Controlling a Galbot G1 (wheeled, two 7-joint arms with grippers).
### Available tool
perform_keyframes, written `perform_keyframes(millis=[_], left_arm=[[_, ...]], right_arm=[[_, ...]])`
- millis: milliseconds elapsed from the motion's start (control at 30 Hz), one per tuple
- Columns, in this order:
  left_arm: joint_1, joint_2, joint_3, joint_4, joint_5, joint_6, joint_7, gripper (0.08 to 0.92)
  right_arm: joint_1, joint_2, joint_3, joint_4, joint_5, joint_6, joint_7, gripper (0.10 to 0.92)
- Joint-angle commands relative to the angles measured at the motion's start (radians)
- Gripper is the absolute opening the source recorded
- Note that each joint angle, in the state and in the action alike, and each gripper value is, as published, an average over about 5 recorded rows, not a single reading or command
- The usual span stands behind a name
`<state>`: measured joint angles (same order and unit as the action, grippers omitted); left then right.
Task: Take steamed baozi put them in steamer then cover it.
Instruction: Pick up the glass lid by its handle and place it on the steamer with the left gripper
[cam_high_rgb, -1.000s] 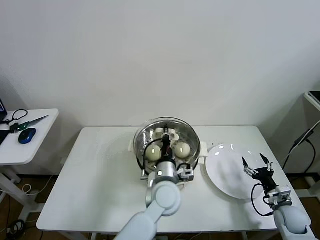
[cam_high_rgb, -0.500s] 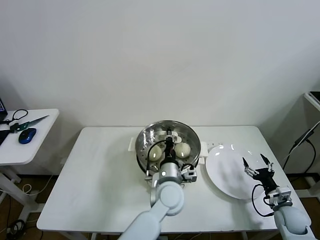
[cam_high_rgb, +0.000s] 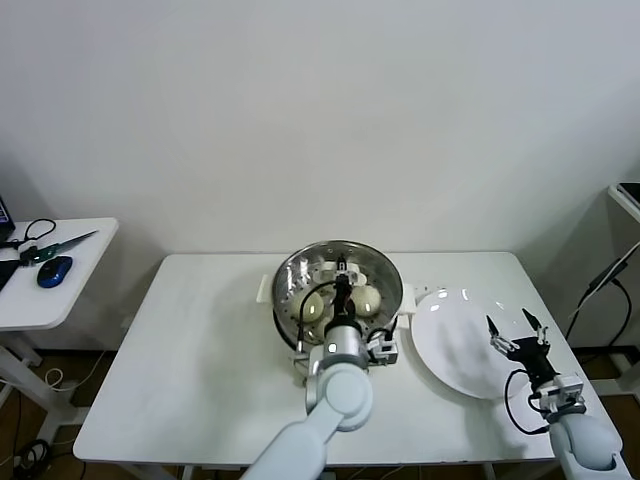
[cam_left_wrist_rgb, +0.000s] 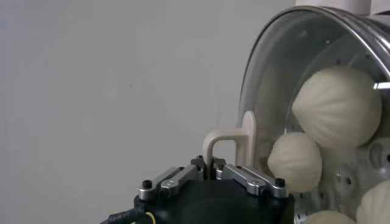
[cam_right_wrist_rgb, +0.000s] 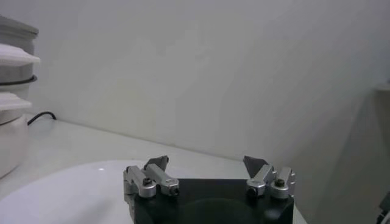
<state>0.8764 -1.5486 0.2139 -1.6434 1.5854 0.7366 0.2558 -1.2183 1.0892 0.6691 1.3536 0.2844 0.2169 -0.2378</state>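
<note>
The steamer (cam_high_rgb: 263, 288) stands at the middle back of the white table (cam_high_rgb: 200, 360). Several cream-white steamed baozi (cam_high_rgb: 365, 298) lie inside it; the left wrist view shows the baozi (cam_left_wrist_rgb: 338, 106) through glass. A glass lid (cam_high_rgb: 380, 272) with a steel rim sits on the pot. My left gripper (cam_high_rgb: 342, 286) is shut on the lid's cream handle (cam_left_wrist_rgb: 228, 141), and in the left wrist view that gripper (cam_left_wrist_rgb: 211, 164) pinches the handle's leg. My right gripper (cam_high_rgb: 515, 333) hovers open and holds nothing over the near right edge of the flat white plate (cam_high_rgb: 455, 345).
The plate (cam_right_wrist_rgb: 73, 189) lies right of the steamer. A small side table (cam_high_rgb: 50, 290) at the left carries scissors (cam_high_rgb: 55, 247), a blue mouse (cam_high_rgb: 54, 271) and a cable. The table's right edge runs just beyond the plate.
My left gripper has carried the lid a little to the right and farther over the steamer. The right arm has not moved.
</note>
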Motion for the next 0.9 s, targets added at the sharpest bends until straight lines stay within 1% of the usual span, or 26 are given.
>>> perform_keyframes(millis=[33,467,667,767,900], left_arm=[[0.001,0.003,0.000,0.008,0.003,0.049,-0.003,0.146],[0.001,0.014,0.003,0.006,-0.006,0.049,0.003,0.146],[0.002,0.033,0.012,-0.042,-0.024,0.049,0.029,0.153],[0.009,0.052,0.019,-0.084,-0.024,0.049,0.048,0.206],[0.031,0.084,0.020,-0.149,-0.030,0.049,0.055,0.325]], right_arm=[[-0.001,0.002,0.002,0.000,-0.003,0.002,-0.003,0.823],[-0.003,0.010,0.005,-0.003,-0.010,0.005,-0.010,0.823],[-0.002,0.008,0.007,-0.003,-0.011,0.001,-0.013,0.823],[0.000,0.008,0.008,-0.004,-0.016,-0.003,-0.013,0.823],[0.000,0.006,0.007,0.003,-0.021,-0.022,-0.011,0.823]])
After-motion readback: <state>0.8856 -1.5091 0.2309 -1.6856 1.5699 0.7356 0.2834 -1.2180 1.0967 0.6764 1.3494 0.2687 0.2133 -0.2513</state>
